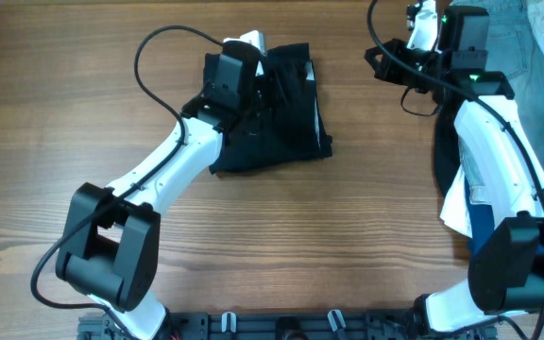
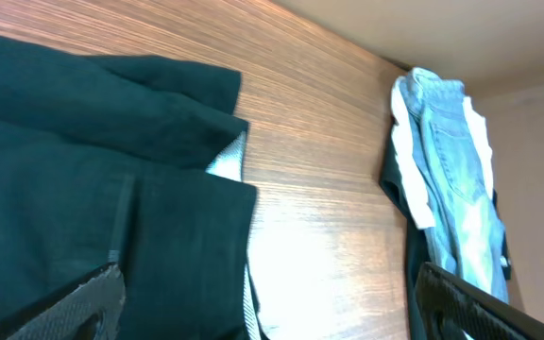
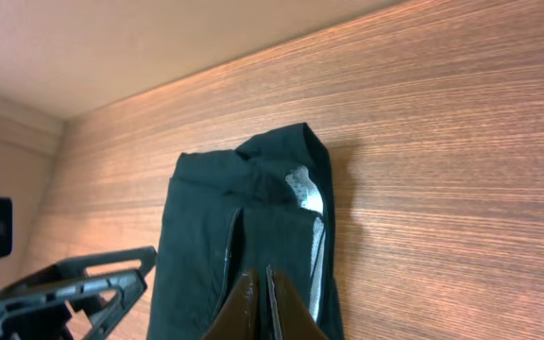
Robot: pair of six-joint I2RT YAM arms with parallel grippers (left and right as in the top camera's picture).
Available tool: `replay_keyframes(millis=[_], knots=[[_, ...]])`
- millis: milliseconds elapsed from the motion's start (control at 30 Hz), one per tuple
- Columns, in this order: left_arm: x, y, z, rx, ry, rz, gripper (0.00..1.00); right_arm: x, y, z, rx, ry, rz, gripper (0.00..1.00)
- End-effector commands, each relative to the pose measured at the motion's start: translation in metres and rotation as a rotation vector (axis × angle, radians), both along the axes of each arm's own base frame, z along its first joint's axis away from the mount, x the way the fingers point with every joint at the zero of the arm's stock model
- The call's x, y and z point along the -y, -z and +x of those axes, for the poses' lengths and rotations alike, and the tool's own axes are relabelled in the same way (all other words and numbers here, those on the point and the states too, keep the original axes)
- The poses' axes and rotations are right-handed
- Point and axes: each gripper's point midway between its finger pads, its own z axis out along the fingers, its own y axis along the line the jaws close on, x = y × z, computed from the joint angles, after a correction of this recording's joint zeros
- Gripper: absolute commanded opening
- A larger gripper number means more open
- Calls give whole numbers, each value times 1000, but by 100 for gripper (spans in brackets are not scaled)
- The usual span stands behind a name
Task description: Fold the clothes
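Dark folded garment [image 1: 286, 118] lies on the table [image 1: 348, 236], about 12 o'clock from centre; left gripper [image 2: 267, 281] over its 10 o'clock part, fingers [image 2: 83, 300] spread wide, nothing between them; right gripper [image 3: 261, 291] at 2 o'clock, tips pressed together, empty; clothes pile [image 1: 536, 66] at the 3 o'clock edge.

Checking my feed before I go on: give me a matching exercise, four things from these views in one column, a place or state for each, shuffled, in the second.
1. black garment
2. blue jeans
3. left gripper
4. right gripper

A. shut, nothing between its fingers
B. at the right edge of the table
C. open, above dark cloth
D. mid-table, beneath the left arm

Pairs: 1-D, 2-B, 3-C, 4-A.
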Motion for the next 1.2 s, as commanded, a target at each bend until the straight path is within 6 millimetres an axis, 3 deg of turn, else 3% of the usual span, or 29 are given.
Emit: replay_keyframes(millis=[0, 100, 233, 300, 400, 533, 700, 800, 867, 933, 967, 1033, 1100, 1167], knots=[[6, -8, 1, 19, 21, -8, 99, 1, 7, 1, -20, 3, 5, 4], [-3, 13, -12, -14, 92, 117, 100, 4, 15, -3, -40, -3, -30, 6], [-30, 54, -42, -51, 291, 420, 100, 13, 32, -8, -81, 10, -101, 9], [-44, 67, -33, 23, 357, 603, 100, 13, 37, -8, -95, 10, -101, 13], [-51, 84, -16, 93, 396, 738, 100, 13, 39, -9, -106, 7, -101, 16], [-53, 130, -19, 51, 495, 809, 99, 15, 42, -10, -116, 19, -116, 17], [-61, 139, -19, 19, 483, 817, 100, 15, 42, -10, -117, 19, -115, 19], [-95, 166, -19, -118, 374, 813, 100, 15, 43, -11, -121, 19, -115, 21], [-135, 188, -25, -282, 238, 763, 100, 15, 43, -12, -127, 19, -116, 21], [-164, 195, -31, -372, 174, 742, 100, 15, 43, -12, -128, 19, -116, 22], [-185, 197, -33, -411, 139, 738, 100, 15, 43, -12, -128, 19, -116, 22], [-208, 197, -31, -416, 142, 755, 100, 15, 43, -12, -128, 19, -115, 22], [-225, 192, -26, -401, 147, 775, 100, 15, 44, -13, -128, 19, -116, 22], [-230, 174, -14, -363, 122, 770, 100, 15, 44, -13, -129, 19, -115, 22]])
